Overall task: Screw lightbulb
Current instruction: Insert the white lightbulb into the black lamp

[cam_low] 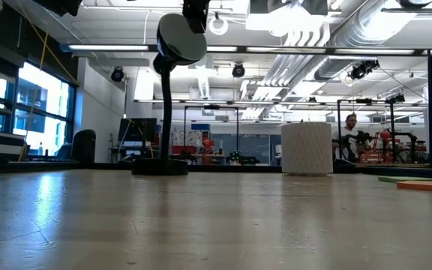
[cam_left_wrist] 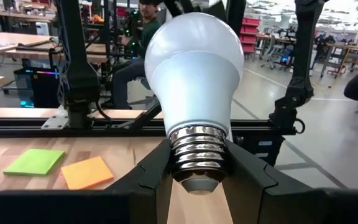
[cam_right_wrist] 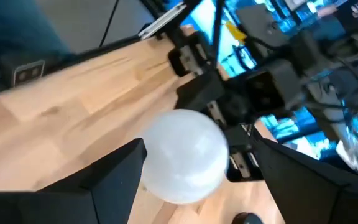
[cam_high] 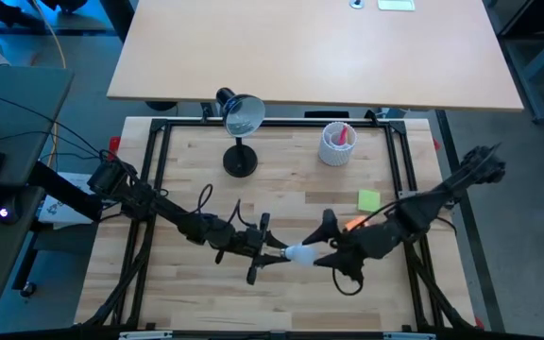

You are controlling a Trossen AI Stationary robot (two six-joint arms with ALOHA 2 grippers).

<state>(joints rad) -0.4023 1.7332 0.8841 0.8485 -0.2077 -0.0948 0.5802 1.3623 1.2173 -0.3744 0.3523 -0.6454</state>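
The lightbulb [cam_high: 300, 253], white with a silvery screw base, hangs level over the table's near middle, between my two grippers. My left gripper [cam_high: 270, 249] is shut on its base, and the dome points toward the table's right edge. My right gripper [cam_high: 331, 249] is open. Its fingers stand on either side of the dome [cam_right_wrist: 184, 155]; I cannot tell whether they touch it. The black desk lamp [cam_high: 240, 127] stands on its round foot at the far middle, its head empty. Neither gripper shows in the low view. My left gripper pinches the bulb's threaded screw base [cam_left_wrist: 199, 152] between its two fingers [cam_left_wrist: 151, 171]. The fingers come level from the table's left, along the bulb's axis. The bulb sticks straight out past the fingertips, dome away, clear of the table.
A white ribbed cup [cam_high: 337, 144] with a red item stands at the far right, and also shows in the low view [cam_low: 307, 148]. A green note [cam_high: 369, 199] and an orange note [cam_high: 353, 225] lie near my right arm. A black frame [cam_high: 159, 151] edges the table. People are in the room beyond.
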